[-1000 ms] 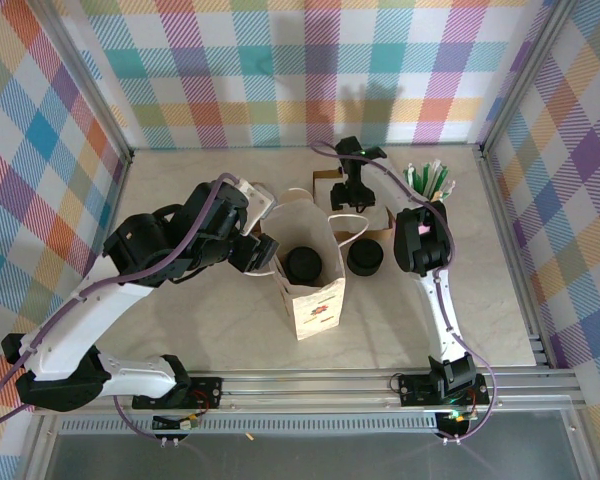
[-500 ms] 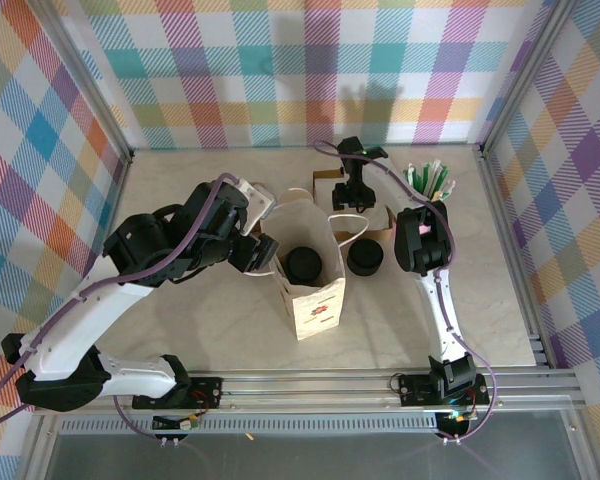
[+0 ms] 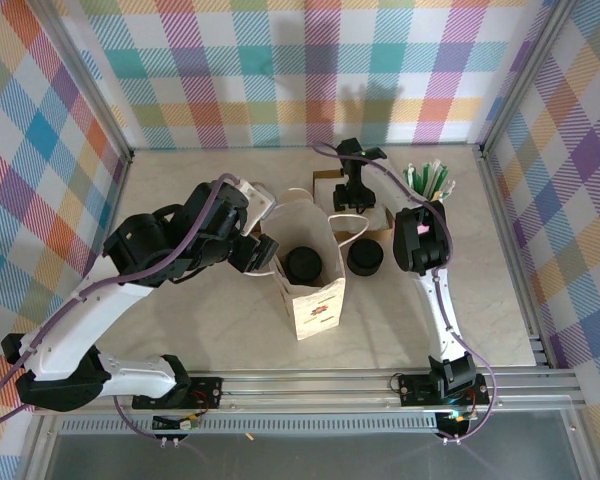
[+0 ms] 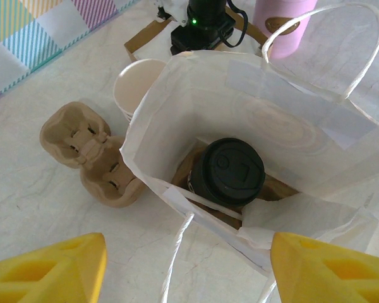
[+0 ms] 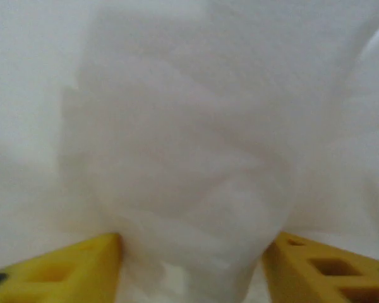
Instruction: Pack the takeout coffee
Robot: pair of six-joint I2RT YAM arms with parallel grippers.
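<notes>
Hardly anything has moved over the last second: both arms, the bag and the cup sit where they were. The left hand (image 3: 263, 254) (image 4: 189, 271) hovers at the 9 o'clock rim of the upright white paper bag with loop handles (image 3: 318, 305) (image 4: 271, 107). Its yellow fingers (image 4: 50, 268) are spread wide apart, with the bag's near rim and one handle between them but nothing pinched. The right hand (image 3: 352, 200) (image 5: 192, 268) hangs just past the bag's far rim, at about 1 o'clock. A blurred white papery surface lies between its yellow fingers (image 5: 328, 268) and reaches both inner faces, and I cannot tell whether they squeeze it or merely frame it. Inside the open bag the takeout coffee (image 3: 301, 264) (image 4: 227, 172) stands upright on the bottom, its round black plastic lid facing up and the cup body below mostly hidden. Just outside the bag at 3 o'clock, a separate stack of black lids (image 3: 364, 258) sits on the pale marbled bench (image 3: 200, 330). In the left wrist view, a stack of lidless white paper cups (image 4: 139, 88) stands against the bag's outer wall. Beside them lies a brown moulded-pulp two-cup carrier (image 4: 91, 154), flat on the bench. Further out toward 12 o'clock is an open brown cardboard tray (image 3: 325, 182). At 2 o'clock, near the side rail, stands a bundle of green-and-white sticks (image 3: 430, 180).
</notes>
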